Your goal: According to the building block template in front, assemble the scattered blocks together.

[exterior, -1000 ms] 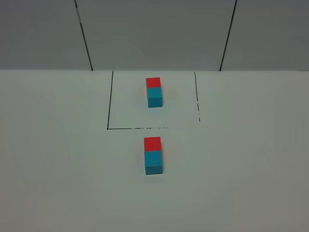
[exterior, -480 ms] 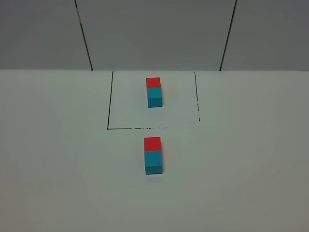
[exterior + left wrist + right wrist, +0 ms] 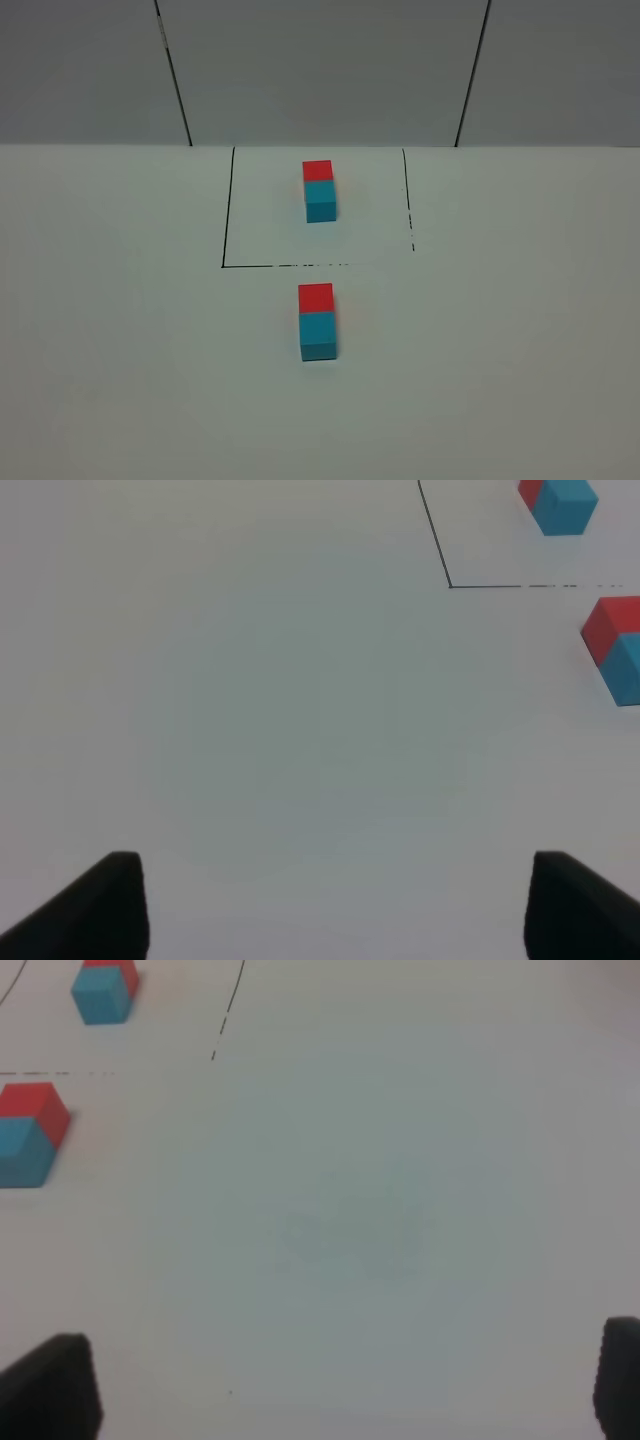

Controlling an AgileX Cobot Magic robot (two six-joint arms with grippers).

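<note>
The building block template (image 3: 320,190) stands inside the black line frame (image 3: 228,210) at the far side of the white table (image 3: 120,350): a red cube behind, a cyan-blue cube in front, touching. Just outside the frame, on the near side, the scattered blocks are already together — the red block (image 3: 316,297) touches the cyan-blue block (image 3: 318,336), in the same order and direction as the template. I judge the assembly as finished, or almost.

The left gripper (image 3: 335,905) is released; its two dark fingertips stand far apart at the sides of its wrist view, with only bare table between them. From this claw, the assembled pair (image 3: 615,650) lies ahead and well off to one side, and the template (image 3: 560,502) farther ahead beyond the frame corner. The right gripper (image 3: 350,1390) is also wide open and holds nothing. From it, the pair (image 3: 30,1145) is ahead and off to the other side, well apart from the fingers. Neither claw shows in the high view.

What can go wrong now is mostly disturbance. If one arm comes back over the middle with the jaws this wide, a fingertip can push one cube and open a gap, or turn the pair out of line with the template. The cubes only rest against each other — nothing visible locks them — so I expect that a small side touch is enough. A low sweep toward the frame could also shift the template itself.
</note>
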